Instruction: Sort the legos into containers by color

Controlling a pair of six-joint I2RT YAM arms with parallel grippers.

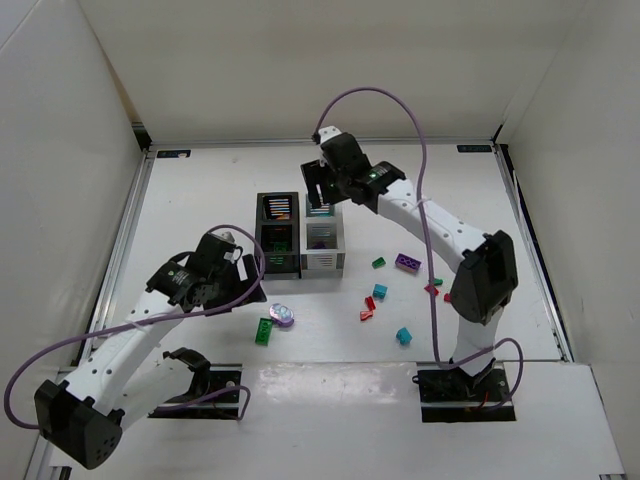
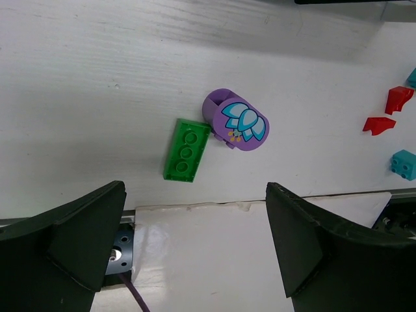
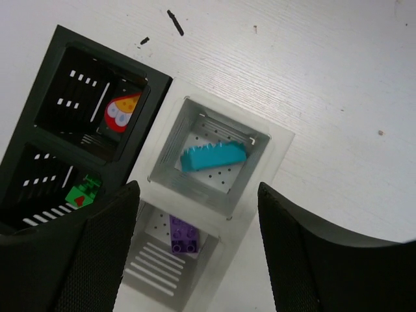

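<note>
Over containers [image 3: 240, 114], right claw [image 3: 196, 188] wide open

A robotics lab test cell: plain white walls [image 1: 60, 150] close a white worktop [image 1: 200, 200] at 9, 12 and 3 o'clock; a left arm [image 1: 125, 345] and right arm [image 1: 440, 228], purple-cabled, are bolted at 6.

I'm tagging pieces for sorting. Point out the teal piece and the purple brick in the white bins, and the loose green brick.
teal piece [image 3: 213, 156]: right wrist view, middle of its body.
purple brick [image 3: 183, 235]: right wrist view, its studded top.
green brick [image 2: 187, 151]: left wrist view, its middle stud.
</note>
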